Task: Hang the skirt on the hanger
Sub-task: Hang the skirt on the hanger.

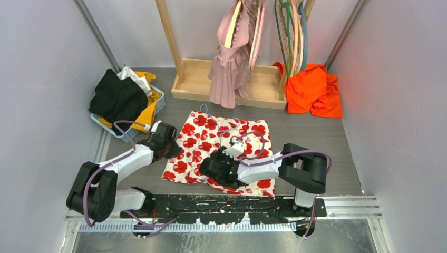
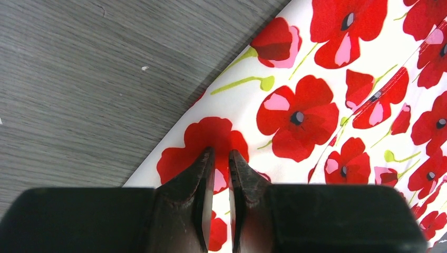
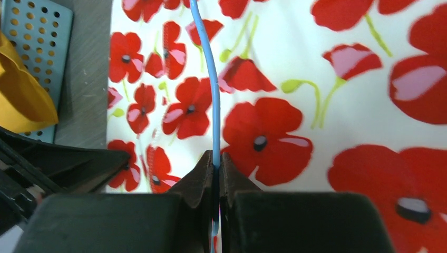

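Hanger-fitting, by my judgement: white red-poppy fabric skirt [image 1: 203, 132] lies flat on grey tabletop [image 1: 316, 137]. Right tool [image 3: 216, 156] clamps thin light-blue hanger [image 3: 211, 79]; left tool [image 2: 221, 154] narrow at skirt's edge, grip unclear. Next: open the waistband.

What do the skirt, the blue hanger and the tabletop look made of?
The skirt: thin matte cloth, probably woven, printed with poppies; a stitched seam shows.
The hanger: smooth, slightly glossy blue rod, plastic or coated wire, cannot tell which.
The tabletop: matte grey wood-grain surface, likely laminate.
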Motion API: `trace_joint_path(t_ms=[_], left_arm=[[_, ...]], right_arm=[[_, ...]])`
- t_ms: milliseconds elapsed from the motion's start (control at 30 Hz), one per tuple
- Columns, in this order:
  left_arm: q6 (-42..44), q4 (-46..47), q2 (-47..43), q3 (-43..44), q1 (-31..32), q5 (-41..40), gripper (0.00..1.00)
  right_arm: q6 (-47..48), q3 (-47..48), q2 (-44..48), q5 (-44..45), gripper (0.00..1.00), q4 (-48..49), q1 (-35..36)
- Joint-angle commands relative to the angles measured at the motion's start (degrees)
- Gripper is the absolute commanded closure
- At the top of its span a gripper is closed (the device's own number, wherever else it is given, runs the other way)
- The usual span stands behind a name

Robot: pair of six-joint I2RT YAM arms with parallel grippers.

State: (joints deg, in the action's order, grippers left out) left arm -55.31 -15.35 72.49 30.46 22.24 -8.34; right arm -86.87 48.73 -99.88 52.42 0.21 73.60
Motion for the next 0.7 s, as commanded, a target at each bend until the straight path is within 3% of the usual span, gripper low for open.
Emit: trace_joint_path(t_ms=[0, 667], left_arm=[[0.90, -6.32, 0.72, -2.51, 0.17, -0.40, 0.82], [1.08, -7.06, -1.37, -2.12, 0.17, -0.33, 0.82]], right_arm=[[-4.85, -4.41, 3.85, 2.55, 0.99, -0.93, 2.22], [-13.99, -12.26, 15.29, 9.61, 0.99, -15.20, 5.80]])
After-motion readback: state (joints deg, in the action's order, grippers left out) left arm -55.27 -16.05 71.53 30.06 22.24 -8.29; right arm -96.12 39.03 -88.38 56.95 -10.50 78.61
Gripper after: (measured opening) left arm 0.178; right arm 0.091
